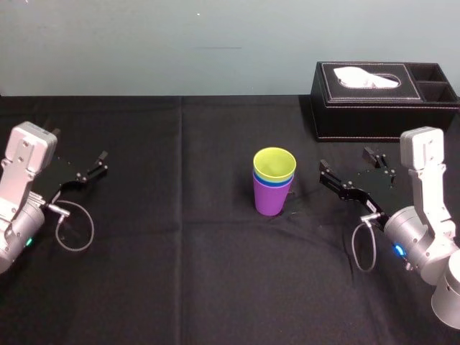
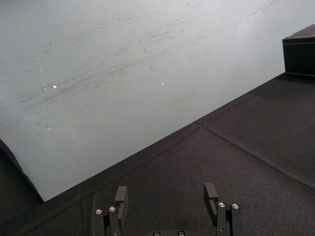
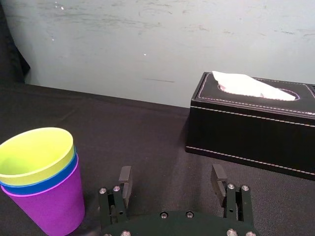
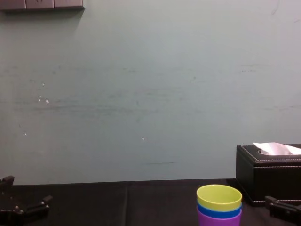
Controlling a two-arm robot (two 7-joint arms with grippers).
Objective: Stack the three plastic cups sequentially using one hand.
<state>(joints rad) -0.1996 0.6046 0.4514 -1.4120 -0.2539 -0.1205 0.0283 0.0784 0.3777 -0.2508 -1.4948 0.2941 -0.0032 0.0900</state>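
Evidently the yellow-green cup (image 1: 274,162) is nesting in the blue cup (image 1: 273,183) and purple cup (image 1: 271,200), just beside the released jaws of the right gripper (image 3: 172,176); a careless sweep risks toppling them. The left gripper (image 2: 166,192) is idling released, well apart.

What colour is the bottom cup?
The bottom cup is purple, best seen in the right wrist view.

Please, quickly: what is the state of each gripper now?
Left gripper: open, holding nothing.
Right gripper: open, holding nothing, beside the stacked purple, blue and yellow-green tapered plastic cups.
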